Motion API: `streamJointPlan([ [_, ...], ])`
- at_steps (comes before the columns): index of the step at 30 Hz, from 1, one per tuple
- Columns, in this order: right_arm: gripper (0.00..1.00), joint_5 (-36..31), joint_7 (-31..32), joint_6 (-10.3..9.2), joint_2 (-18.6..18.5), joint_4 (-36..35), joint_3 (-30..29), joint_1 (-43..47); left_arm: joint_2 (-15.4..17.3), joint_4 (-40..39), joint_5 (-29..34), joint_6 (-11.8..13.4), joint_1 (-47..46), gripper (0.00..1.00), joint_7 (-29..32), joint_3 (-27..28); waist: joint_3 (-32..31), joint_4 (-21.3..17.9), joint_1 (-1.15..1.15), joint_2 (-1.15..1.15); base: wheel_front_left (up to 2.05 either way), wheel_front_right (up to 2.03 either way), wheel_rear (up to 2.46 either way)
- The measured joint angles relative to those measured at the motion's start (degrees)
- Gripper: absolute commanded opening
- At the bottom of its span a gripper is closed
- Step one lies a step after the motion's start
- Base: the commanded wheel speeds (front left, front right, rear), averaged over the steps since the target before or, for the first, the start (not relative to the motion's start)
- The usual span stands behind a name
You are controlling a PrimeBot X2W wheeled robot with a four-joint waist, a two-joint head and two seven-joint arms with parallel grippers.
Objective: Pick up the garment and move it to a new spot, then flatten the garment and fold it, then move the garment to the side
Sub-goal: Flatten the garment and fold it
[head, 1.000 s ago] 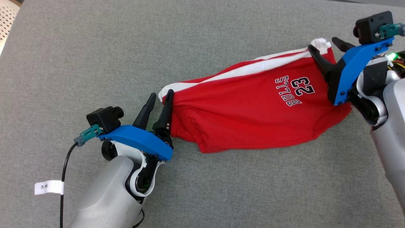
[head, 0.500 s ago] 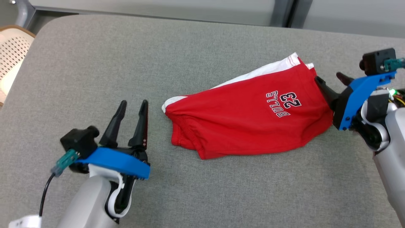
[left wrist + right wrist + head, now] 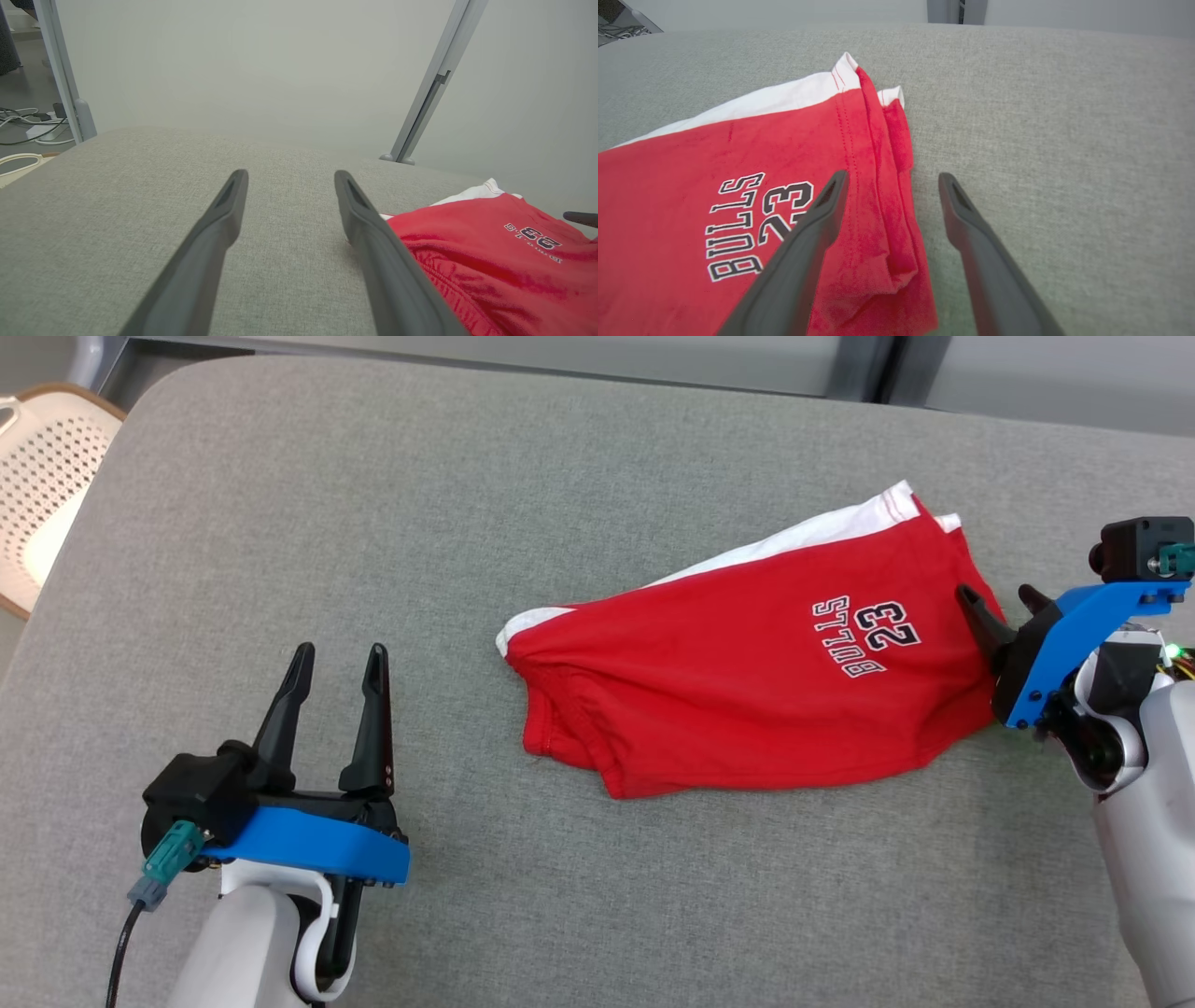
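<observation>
shorts [image 3: 747, 691]: lumpy, not flat | left pincer [image 3: 340, 651]: fingers apart, away from shorts | right pincer [image 3: 993, 590]: fingers apart, over shorts' edge | risk: might grab one layer only, so the fold goes crooked

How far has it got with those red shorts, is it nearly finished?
The red shorts lie doubled over on the grey surface, with layers stacked at the hem, so the fold looks largely done, if rumpled at the left end. Nothing is in hand: the left gripper is open and apart from them, and the right gripper is open at their edge. Probably left: moving them aside.
</observation>
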Motion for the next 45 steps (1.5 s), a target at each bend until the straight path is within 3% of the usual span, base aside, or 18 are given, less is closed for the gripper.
streamJointPlan([
  [11,1.0,-12.7,1.6,-0.09,4.7,8.2,-8.0,-4.5,-1.8,-0.1,1.2,-0.2,0.6,1.0,0.0,1.1,1.8,2.7,0.01,0.0,0.0,0.0,0.0],
  [12,0.92,-13.2,1.6,-0.1,5.2,8.3,-8.0,-4.5,-1.9,-0.2,1.1,-0.2,0.7,1.0,0.0,1.1,1.7,2.8,0.01,0.0,0.0,0.0,0.0],
  [14,0.0,-13.9,1.7,-0.11,6.1,8.4,-7.6,-4.5,-1.9,-0.3,0.8,-0.3,0.9,1.0,0.0,0.9,1.5,2.8,0.01,0.0,0.0,0.0,0.0],
  [17,0.0,-14.6,0.8,-0.08,7.1,8.2,-7.3,-4.0,-1.7,-0.4,0.8,-0.3,1.4,1.0,0.0,0.9,1.1,2.5,0.01,0.0,0.0,0.0,0.0],
  [23,0.0,-16.9,-3.1,0.0,7.7,5.7,-12.2,-0.4,-1.2,-0.3,0.4,-0.3,2.9,1.0,0.0,0.7,-1.0,1.2,0.01,0.0,0.0,0.0,0.0],
  [28,0.0,-18.9,-3.8,0.0,7.6,-0.5,-16.9,3.7,-0.4,-0.8,0.4,-0.3,4.6,1.0,0.0,0.5,-3.1,-0.6,0.01,0.0,0.0,0.0,0.0],
  [35,0.0,-22.4,0.4,0.0,6.2,-12.2,-21.6,10.2,0.4,-1.3,0.4,-0.3,6.6,1.0,0.0,-0.2,-5.6,-3.2,0.01,0.0,0.0,0.0,0.0],
  [40,0.0,-23.7,4.6,-0.01,5.8,-19.7,-21.1,12.3,0.5,-1.5,0.3,-0.3,6.8,1.0,0.0,-0.8,-6.3,-3.9,0.0,0.0,0.0,0.0,0.0],
  [45,0.0,-23.2,8.9,-0.01,5.7,-24.2,-15.2,12.0,0.5,-1.4,-0.2,-0.3,6.8,1.0,0.0,-1.8,-6.5,-3.2,0.01,0.0,0.0,0.0,0.0],
])
